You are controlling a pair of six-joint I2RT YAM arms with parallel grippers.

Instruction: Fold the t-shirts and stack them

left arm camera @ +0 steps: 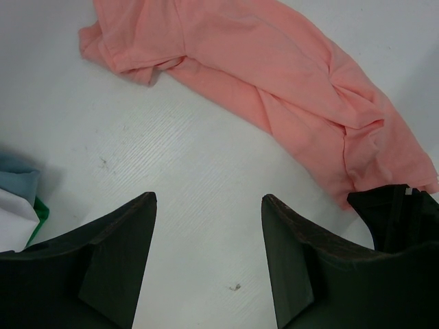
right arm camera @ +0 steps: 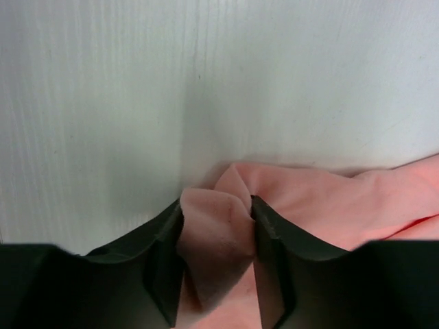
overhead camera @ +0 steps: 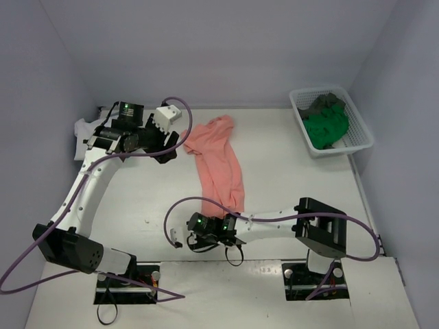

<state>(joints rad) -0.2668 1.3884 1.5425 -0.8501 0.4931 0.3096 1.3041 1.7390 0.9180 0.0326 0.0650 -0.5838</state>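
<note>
So the table (overhead camera: 288, 171) was the big white thing filling my overhead feed, and the main item on it was the pink shirt (overhead camera: 219, 161). It lay unfolded and rumpled in a long strip, running from mid-table at the far side down toward the arms. Off in the far right corner sat the basket (overhead camera: 359, 118), with a green shirt (overhead camera: 326, 127) bunched up inside it and a grey shirt (overhead camera: 328, 103) tucked in at its far end. Over at the far left edge, partly hidden behind the left arm, was a small pile (overhead camera: 82, 130). From above I could only make out white cloth. The left wrist cam caught its corner though, with a light blue layer (left arm camera: 17, 181), a white one (left arm camera: 14, 216) and a sliver of green (left arm camera: 38, 209). The left gripper (left arm camera: 208, 199) hung over bare table between that pile and the pink shirt's (left arm camera: 295, 75) upper end, fingers spread wide with nothing in them and not touching any cloth. The right gripper (right arm camera: 218, 205) was low at the near end of the pink shirt (right arm camera: 329, 205), jaws closed in on a bunched fold of its edge, fabric puffing up between the fingers and the rest trailing off to the right on the table.
</note>
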